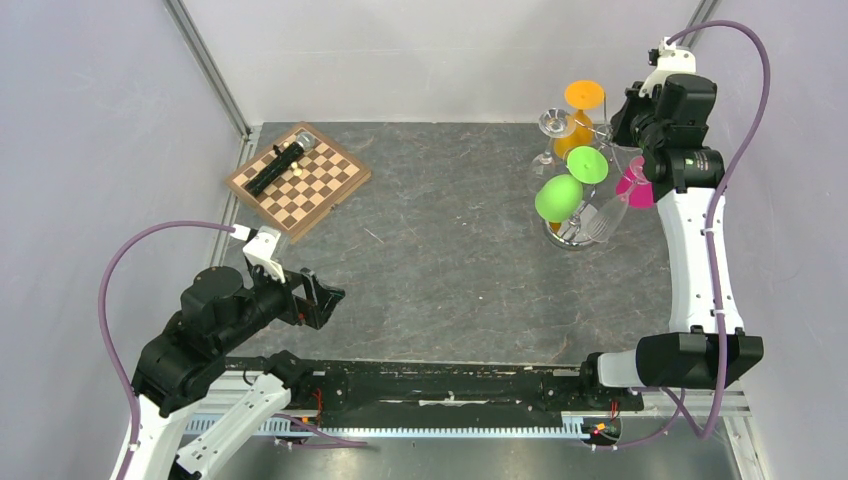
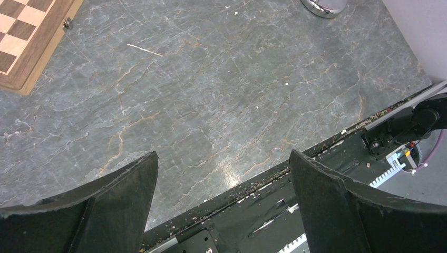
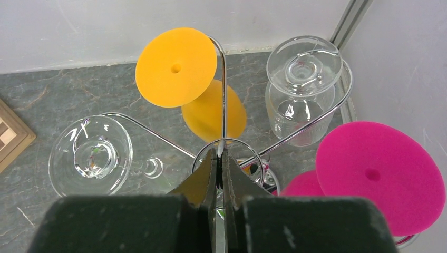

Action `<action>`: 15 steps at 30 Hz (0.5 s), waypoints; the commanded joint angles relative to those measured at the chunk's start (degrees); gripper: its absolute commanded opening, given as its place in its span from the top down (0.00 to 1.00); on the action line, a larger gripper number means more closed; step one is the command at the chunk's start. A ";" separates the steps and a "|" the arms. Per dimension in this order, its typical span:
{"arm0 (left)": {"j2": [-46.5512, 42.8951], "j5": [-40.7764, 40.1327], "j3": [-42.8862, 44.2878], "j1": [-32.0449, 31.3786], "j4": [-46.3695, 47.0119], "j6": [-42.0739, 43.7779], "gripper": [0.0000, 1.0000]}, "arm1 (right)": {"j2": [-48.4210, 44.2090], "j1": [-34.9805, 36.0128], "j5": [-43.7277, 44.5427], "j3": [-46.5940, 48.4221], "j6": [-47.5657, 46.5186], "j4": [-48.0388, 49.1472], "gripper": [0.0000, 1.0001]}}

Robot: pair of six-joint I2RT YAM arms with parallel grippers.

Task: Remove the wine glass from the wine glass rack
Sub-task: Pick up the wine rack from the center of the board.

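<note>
The right claw [image 3: 220, 158] is held clenched at the centre of the wine glass rack [image 3: 224, 105], wine glasses [image 3: 176, 67] hung foot-up around it; the released left claw [image 2: 222, 158] is well apart.

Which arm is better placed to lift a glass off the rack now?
Right: the right tool is shut at the top of the rack, glasses hanging around it. The left tool sits open over the table, far away.

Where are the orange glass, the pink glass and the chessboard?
orange wine glass [image 3: 163, 74], right wrist view, its round foot
pink wine glass [image 3: 390, 184], right wrist view, its round foot
chessboard [image 1: 325, 185], top external view, its bare squares
</note>
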 commanded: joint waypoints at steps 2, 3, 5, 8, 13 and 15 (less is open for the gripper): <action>0.42 -0.17 0.38 -0.14 1.89 2.92 0.00 | -1.48 0.29 -3.33 6.49 2.59 8.85 1.00; 0.44 -0.25 0.38 -0.13 1.82 2.92 0.00 | -1.45 0.30 -3.28 6.77 2.66 8.84 1.00; 0.42 -0.26 0.38 -0.13 1.80 2.84 0.00 | -1.42 0.30 -3.20 7.40 2.84 8.86 1.00; 0.51 -0.26 0.30 -0.14 1.89 2.92 0.00 | -1.46 0.30 -2.85 8.22 2.96 8.82 1.00; 0.82 -0.41 0.47 -0.15 1.85 2.92 0.00 | -1.18 0.30 -2.13 9.63 3.19 8.45 1.00; 0.87 -0.56 0.56 -0.15 1.84 3.00 0.00 | -1.12 0.30 -1.90 10.25 3.40 8.44 1.00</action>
